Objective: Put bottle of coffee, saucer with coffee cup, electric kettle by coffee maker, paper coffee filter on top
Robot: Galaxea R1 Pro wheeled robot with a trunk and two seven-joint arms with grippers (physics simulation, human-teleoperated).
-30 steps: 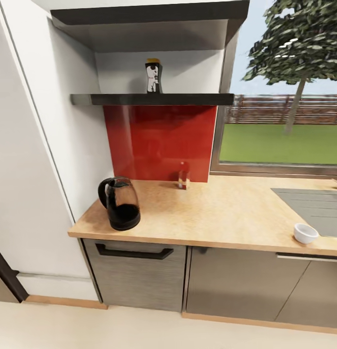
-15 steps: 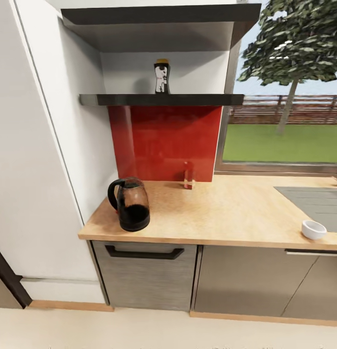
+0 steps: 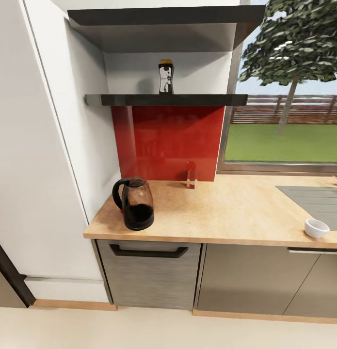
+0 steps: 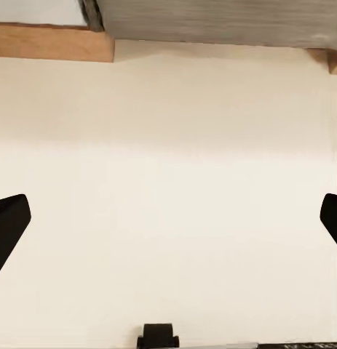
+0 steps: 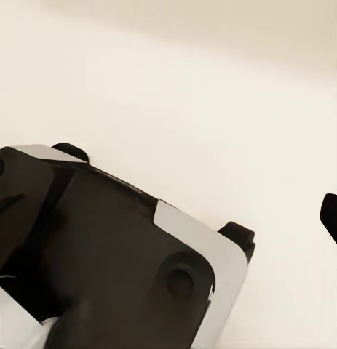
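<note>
I am parked in front of the table (image 3: 226, 213) with both arms hanging low, which I judge is why each wrist camera looks straight down at the pale floor (image 4: 168, 182). The left claw (image 4: 168, 218) has its fingers spread wide, one dark tip at each edge of its picture, with nothing between them. The right claw (image 5: 168, 218) hangs above the robot's own dark and white base (image 5: 102, 262); one fingertip shows clearly at one edge and only a sliver at the other, so I read it as open and empty as well. The bottle of coffee (image 3: 166, 76) stands upright on the kitchen shelf (image 3: 168, 100), high above the electric kettle (image 3: 136, 203) and a little toward the window (image 3: 284, 97). The kettle sits near the table's wall end. A small white round dish (image 3: 316, 228) lies at the table's front edge, well apart from the kettle, beside the grey sink (image 3: 318, 201). Both claws are far below the bottle, so I expect a long upward reach.
</note>
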